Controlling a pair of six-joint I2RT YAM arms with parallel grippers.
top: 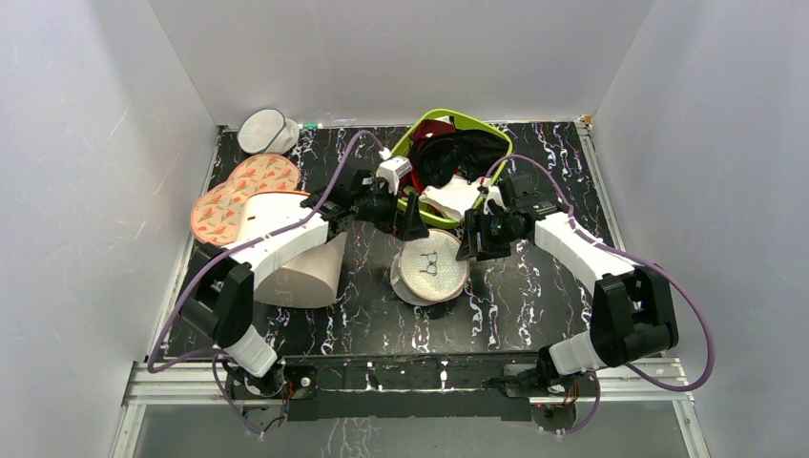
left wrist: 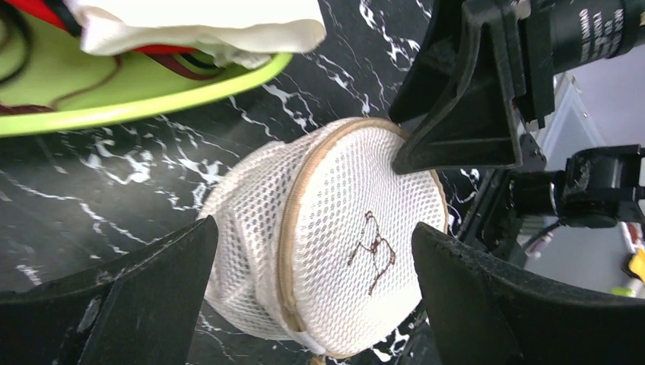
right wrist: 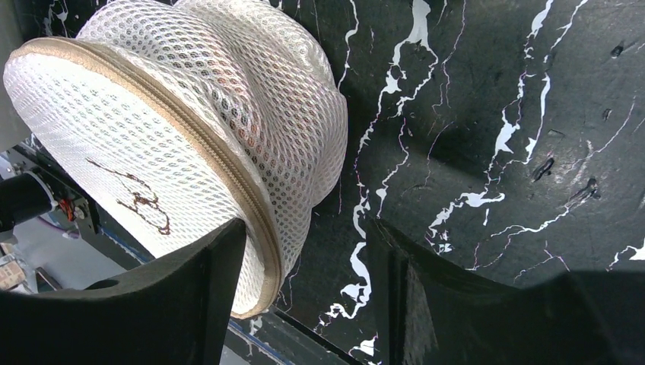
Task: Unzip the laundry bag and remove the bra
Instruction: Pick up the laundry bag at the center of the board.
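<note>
Laundry bag (top: 431,270) lies zipped just near-side of the green basket (left wrist: 182,93), straddled by the wide-open, empty left gripper (left wrist: 312,236); the right gripper (right wrist: 304,228), partly open and empty, has one finger at its zip rim

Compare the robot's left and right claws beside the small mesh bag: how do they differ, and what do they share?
Width: the left claw gapes wide; the right claw is open less far. Position: the mesh bag lies between the left claw's fingers; the right claw has one finger at the bag's zipped rim and the other over the table. Shared: both have black fingers and grip nothing.
</note>
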